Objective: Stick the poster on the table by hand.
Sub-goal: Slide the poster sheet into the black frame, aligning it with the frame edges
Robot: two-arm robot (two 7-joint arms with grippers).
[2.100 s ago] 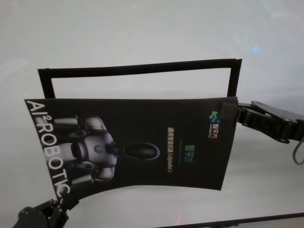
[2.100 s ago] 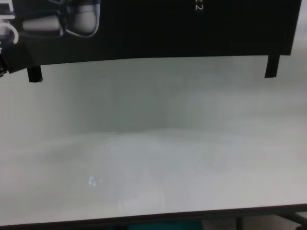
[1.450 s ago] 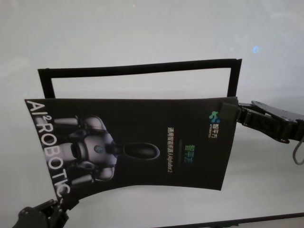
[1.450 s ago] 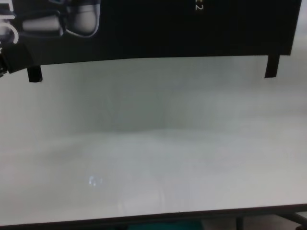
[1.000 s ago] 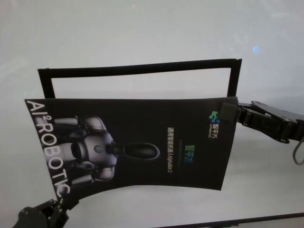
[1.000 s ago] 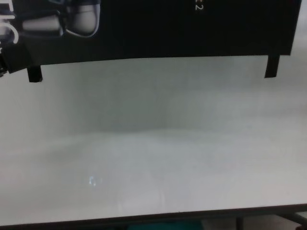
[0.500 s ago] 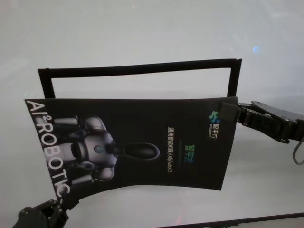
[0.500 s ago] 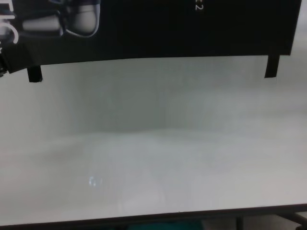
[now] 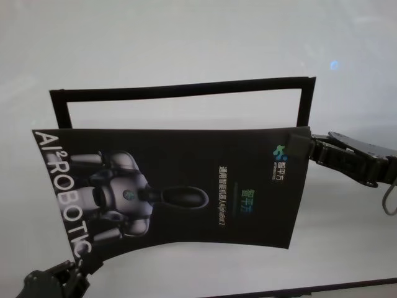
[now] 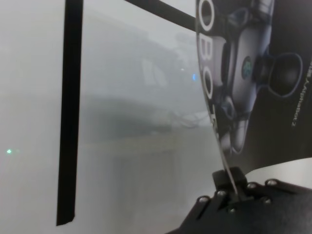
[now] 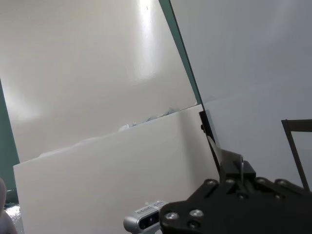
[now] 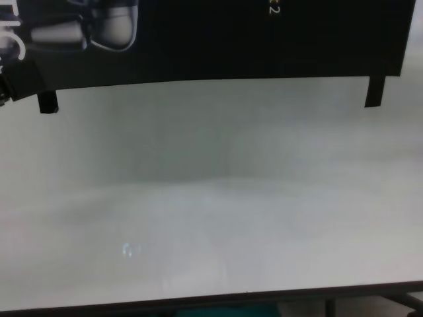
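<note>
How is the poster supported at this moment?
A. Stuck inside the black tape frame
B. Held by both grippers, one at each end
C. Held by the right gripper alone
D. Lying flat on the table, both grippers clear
B: the left gripper pinches the poster at its near left corner and the right gripper at the far right corner.

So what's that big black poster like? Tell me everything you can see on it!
The poster is a thin black sheet that bends like paper. It shows a white-grey robot, big white letters "AI² ROBOTIC" along one short edge and small text with a logo near the other. It is held up above the white table, sagging a little. The left gripper pinches one near corner, the right gripper the opposite far corner. Behind it, black strips outline a rectangle on the table.
</note>
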